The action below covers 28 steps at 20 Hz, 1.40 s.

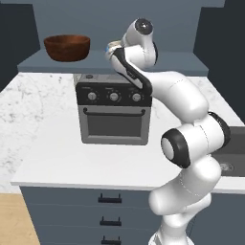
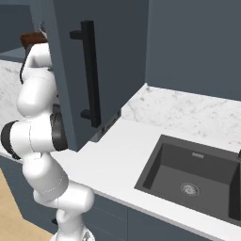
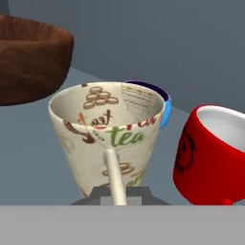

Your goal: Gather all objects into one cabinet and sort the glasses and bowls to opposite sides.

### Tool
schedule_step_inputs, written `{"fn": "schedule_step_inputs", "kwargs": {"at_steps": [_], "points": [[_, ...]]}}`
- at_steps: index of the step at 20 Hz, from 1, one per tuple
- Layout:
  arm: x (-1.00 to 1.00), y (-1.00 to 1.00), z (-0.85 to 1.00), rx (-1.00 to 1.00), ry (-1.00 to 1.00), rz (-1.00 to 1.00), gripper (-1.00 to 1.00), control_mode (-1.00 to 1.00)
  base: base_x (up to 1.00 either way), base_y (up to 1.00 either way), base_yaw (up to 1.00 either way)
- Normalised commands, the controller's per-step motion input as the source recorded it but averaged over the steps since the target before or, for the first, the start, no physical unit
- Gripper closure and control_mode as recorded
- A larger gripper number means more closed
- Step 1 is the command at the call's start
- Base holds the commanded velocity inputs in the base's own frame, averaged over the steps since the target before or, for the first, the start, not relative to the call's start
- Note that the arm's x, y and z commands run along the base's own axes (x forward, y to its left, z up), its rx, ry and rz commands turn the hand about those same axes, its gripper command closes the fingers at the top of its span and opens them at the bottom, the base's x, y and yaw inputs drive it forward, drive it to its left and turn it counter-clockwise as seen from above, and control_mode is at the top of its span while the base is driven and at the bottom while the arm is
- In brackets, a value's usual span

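Inside the open cabinet (image 1: 119, 14), on its blue-grey shelf (image 1: 43, 64), we find the pale tumbler (image 3: 107, 139) standing dead ahead of the gripper (image 3: 119, 194), so close that it takes the middle of the hand view. Its long axis is upright, mouth up and tipped a little toward us, so we look into the printed inside wall.

A thin pale strip runs down its near side and ends between the finger tips. The jaws are all but closed on that strip, so we judge the tumbler to be pinched there rather than free. We cannot tell from these views whether its base rests on the shelf or hangs just above it.

In the left base view the hand (image 1: 111, 49) reaches in over the toaster oven (image 1: 114, 115), with the tumbler's rim (image 1: 113, 46) showing at its tip.

The brown bowl (image 3: 28, 57) sits off to the left in the hand view, apart from the tumbler; the left base view puts it (image 1: 67, 47) on the same shelf, left of the hand. The blue mug (image 3: 162, 98) peeks out just behind the tumbler's right rim, and the red mug (image 3: 210, 153) stands just beside the tumbler on the right.

The coming move turns on that sideways order: we judge the tumbler belongs away from the brown bowl, and the blue mug close behind it belongs on the same side as the tumbler.
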Motion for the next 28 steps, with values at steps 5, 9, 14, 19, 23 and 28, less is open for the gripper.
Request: {"fn": "schedule_step_inputs", "kwargs": {"at_steps": [5,9,14,19,23,28], "points": [[0.22,-0.19,-0.08,0.00,0.07,-0.12,1.00,-1.00,0.00,0.00,0.00],[0.00,-0.26,-0.21,0.00,0.09,-0.25,1.00,-1.00,0.00,0.00,0.00],[0.00,-0.14,-0.17,0.00,0.01,-0.26,1.00,-1.00,0.00,0.00,0.00],[-0.13,-0.03,-0.17,0.00,0.00,-0.20,1.00,-1.00,0.00,0.00,0.00],[-0.18,0.00,-0.20,0.00,0.00,-0.14,1.00,-1.00,0.00,0.00,0.00],[-0.08,0.00,-0.18,0.00,0.00,-0.11,-1.00,-1.00,0.00,0.00,0.00]]}}
